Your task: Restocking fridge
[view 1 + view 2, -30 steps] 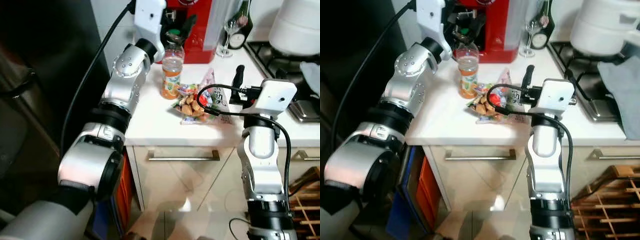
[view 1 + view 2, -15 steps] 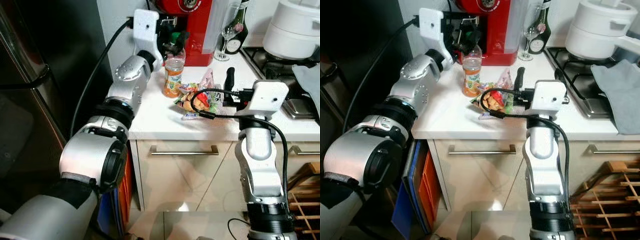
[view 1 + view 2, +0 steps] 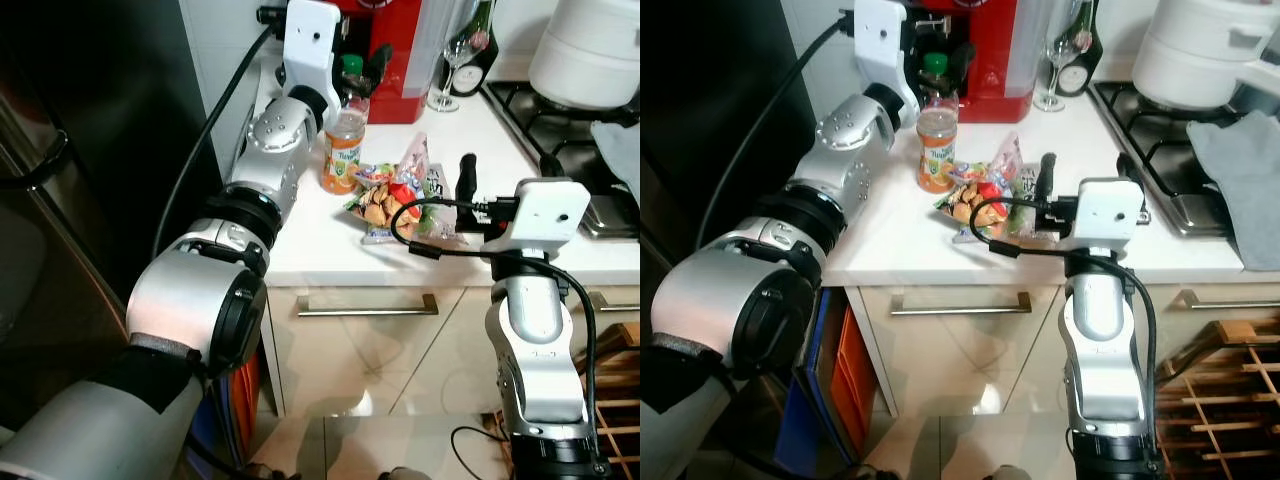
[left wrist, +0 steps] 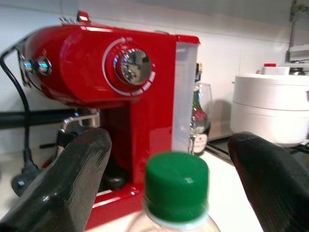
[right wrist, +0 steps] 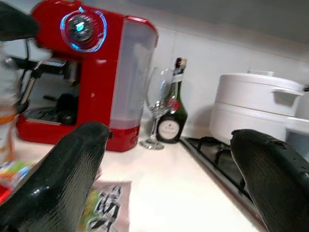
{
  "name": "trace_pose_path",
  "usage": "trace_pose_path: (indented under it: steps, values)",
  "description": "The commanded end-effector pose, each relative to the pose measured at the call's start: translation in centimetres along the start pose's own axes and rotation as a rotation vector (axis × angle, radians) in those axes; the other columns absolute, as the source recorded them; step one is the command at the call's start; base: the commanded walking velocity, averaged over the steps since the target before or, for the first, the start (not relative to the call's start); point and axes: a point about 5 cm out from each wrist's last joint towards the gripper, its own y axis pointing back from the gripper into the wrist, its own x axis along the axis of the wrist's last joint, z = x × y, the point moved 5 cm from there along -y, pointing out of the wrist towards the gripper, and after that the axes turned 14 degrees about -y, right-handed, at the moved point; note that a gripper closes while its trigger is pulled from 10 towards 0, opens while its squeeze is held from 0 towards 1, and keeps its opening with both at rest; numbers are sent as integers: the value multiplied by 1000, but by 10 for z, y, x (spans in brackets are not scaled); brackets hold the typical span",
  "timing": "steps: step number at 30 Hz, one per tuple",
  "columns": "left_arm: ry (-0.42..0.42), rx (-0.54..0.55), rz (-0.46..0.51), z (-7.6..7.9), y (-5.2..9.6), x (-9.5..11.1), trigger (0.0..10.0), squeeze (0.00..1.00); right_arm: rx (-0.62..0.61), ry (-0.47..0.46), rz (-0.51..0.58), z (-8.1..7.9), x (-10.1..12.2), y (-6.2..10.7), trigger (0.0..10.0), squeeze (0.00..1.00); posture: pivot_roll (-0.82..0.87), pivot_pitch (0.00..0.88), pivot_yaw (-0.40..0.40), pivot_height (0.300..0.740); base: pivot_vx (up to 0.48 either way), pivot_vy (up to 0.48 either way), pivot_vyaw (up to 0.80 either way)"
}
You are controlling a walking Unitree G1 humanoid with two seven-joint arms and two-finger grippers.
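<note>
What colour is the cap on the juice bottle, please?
Green; the cap shows best in the left wrist view, between the open left gripper fingers.

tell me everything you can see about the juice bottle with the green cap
The juice bottle is clear plastic with a green screw cap, orange drink filling its lower part, and an orange-and-white label. It stands upright on the white countertop, in front of the red coffee machine and beside the snack bags. The left hand is open around its cap, not touching.

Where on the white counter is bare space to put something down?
The counter is bare along its front-left part, between the juice bottle, the snack bags and the edge. It is crowded behind, by the red coffee machine, wine glass and dark bottle.
</note>
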Motion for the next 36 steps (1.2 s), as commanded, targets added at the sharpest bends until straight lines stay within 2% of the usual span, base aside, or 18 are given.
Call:
trace_pose_path:
  steps: [1,2,5,8,9,16,24,27,31,32,34,36]
  values:
    - [-9,-9,-3,4,-2,3,10000,0,10,-2,7,-2,5,1,10000,133,-220,0,1,740,0,0,0]
    - [-8,-14,-60,9,-1,-10,10000,0,13,6,-11,-1,5,6,10000,137,-231,0,-3,740,0,0,0]
    - [7,15,-136,9,4,-28,10000,0,14,13,-30,1,5,12,10000,137,-231,0,-14,740,0,0,0]
    - [21,18,-155,9,6,-33,10000,0,13,15,-40,2,5,13,10000,137,-229,0,-16,740,0,0,0]
    - [38,-2,-167,14,7,-38,0,0,19,18,-53,2,3,12,10000,137,-221,0,-24,740,0,0,0]
    - [37,-7,-243,13,14,-55,0,0,29,12,-78,0,-1,10,10000,137,-185,0,-35,740,0,0,0]
    - [18,-19,-251,12,16,-58,0,0,52,-15,-109,-10,-11,9,10000,137,-128,0,-47,740,0,0,0]
    - [4,-41,-257,16,17,-60,0,0,63,-23,-118,-12,-15,6,10000,137,-108,0,-50,740,0,0,0]
    - [-12,-73,-256,23,16,-60,0,0,70,-34,-123,-15,-19,1,10000,133,-93,0,-54,740,0,0,0]
    - [-27,-109,-245,29,16,-60,0,0,72,-52,-133,-18,-27,-4,10000,137,-79,0,-44,740,0,0,0]
    - [-19,-123,-234,34,16,-58,0,0,74,-61,-145,-19,-34,-8,10000,137,-76,0,-37,740,0,0,0]
    - [-13,-118,-184,32,12,-47,0,0,46,-93,-169,-16,-42,-12,10000,137,-68,0,-21,740,0,0,0]
